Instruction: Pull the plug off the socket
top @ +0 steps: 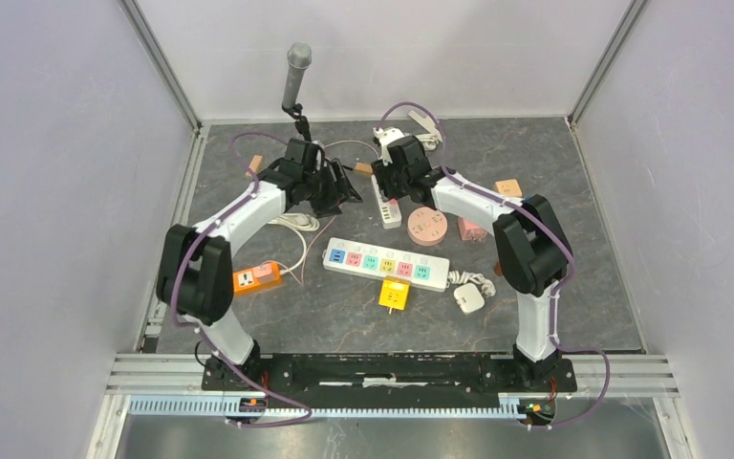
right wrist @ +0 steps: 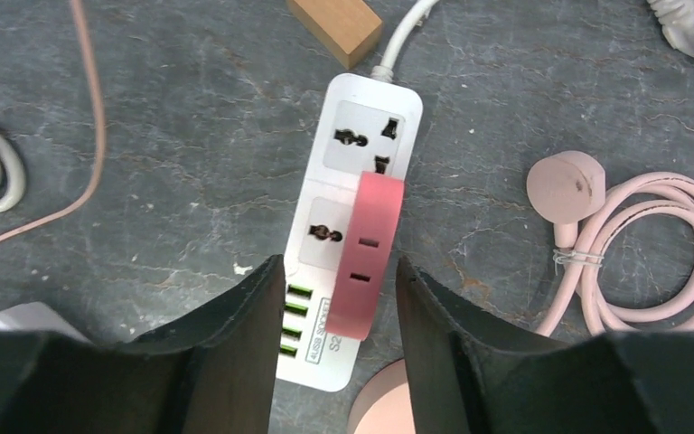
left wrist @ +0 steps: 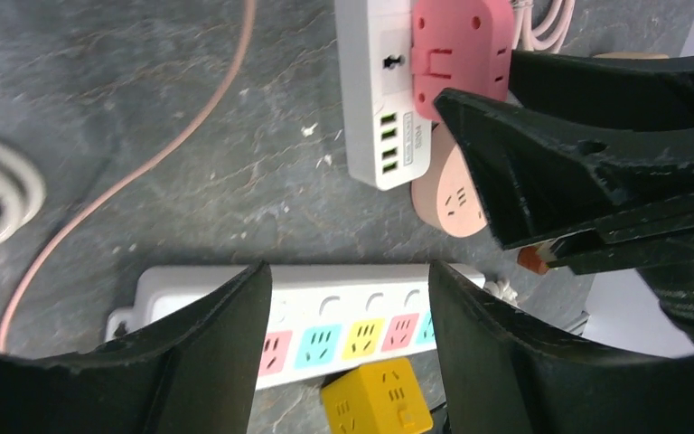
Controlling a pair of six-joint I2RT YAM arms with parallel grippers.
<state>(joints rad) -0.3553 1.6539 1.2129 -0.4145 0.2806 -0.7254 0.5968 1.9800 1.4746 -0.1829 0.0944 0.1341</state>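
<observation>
A pink plug adaptor (right wrist: 368, 253) stands on the small white power strip (right wrist: 352, 136), over its lower socket and right edge. My right gripper (right wrist: 339, 271) is open just above it, one finger on each side, with a gap to the plug. The left wrist view also shows the plug (left wrist: 461, 45), the strip (left wrist: 375, 99) and the right gripper's fingers (left wrist: 578, 172) over them. My left gripper (left wrist: 348, 271) is open and empty, hovering to the left of the strip (top: 389, 212). In the top view the two grippers (top: 349, 191) (top: 394, 182) are close together.
A long white strip with coloured sockets (top: 385, 263) and a yellow cube socket (top: 394, 295) lie nearer the arms. A round pink socket (top: 427, 227) lies beside the small strip. Around it are a wooden block (right wrist: 334, 25), a coiled pink cable (right wrist: 651, 253), an orange adaptor (top: 256, 277) and a microphone stand (top: 295, 72).
</observation>
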